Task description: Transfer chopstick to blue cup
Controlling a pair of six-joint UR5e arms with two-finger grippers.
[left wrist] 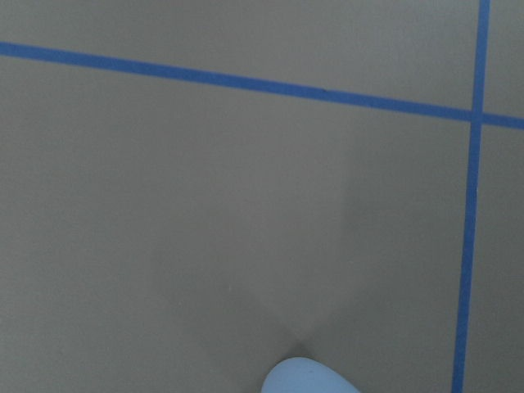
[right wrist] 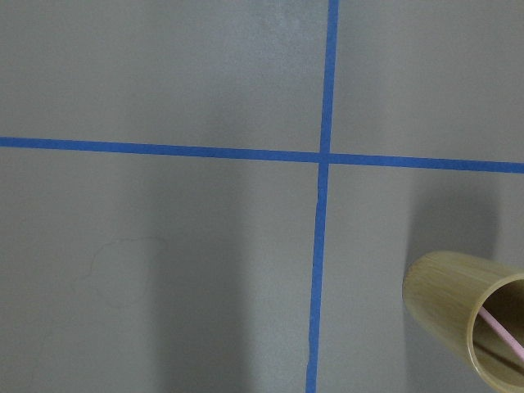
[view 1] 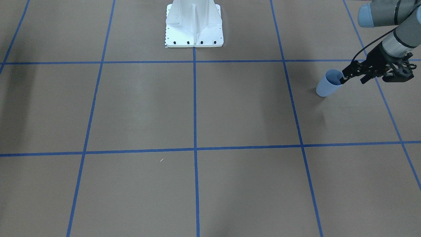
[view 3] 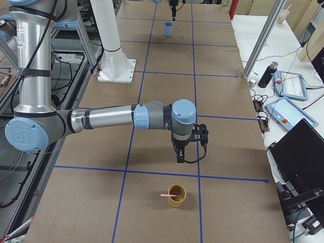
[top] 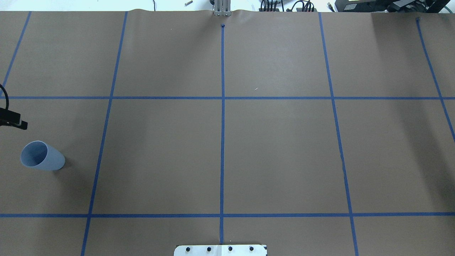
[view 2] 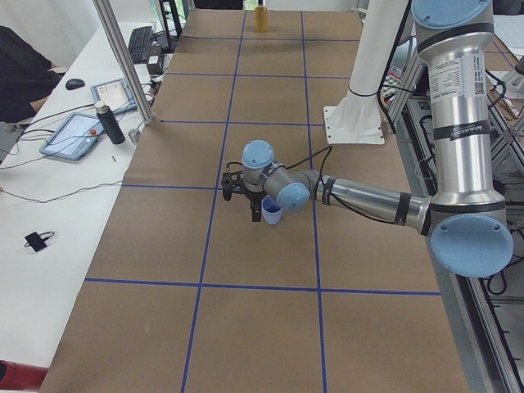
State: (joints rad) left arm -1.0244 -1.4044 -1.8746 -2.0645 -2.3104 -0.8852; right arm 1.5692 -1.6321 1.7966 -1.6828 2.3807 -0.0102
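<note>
The left tool [view 1: 344,77] hangs near the blue cup [view 1: 325,87], wide open. Well apart, the chopstick [view 3: 167,194] leans in a tan cup [view 3: 177,202] just beside the right tool [view 3: 178,160], the nearer one, also wide open.

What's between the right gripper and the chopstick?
In the exterior right view, only bare table and one blue tape line separate the right gripper from the chopstick, which sits in a tan cup.

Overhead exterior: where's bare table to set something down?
Middle squares are bare, from the robot base outward. Crowded only at the ends: blue cup with left gripper beside it; bamboo cup holding the chopstick near the right gripper.
</note>
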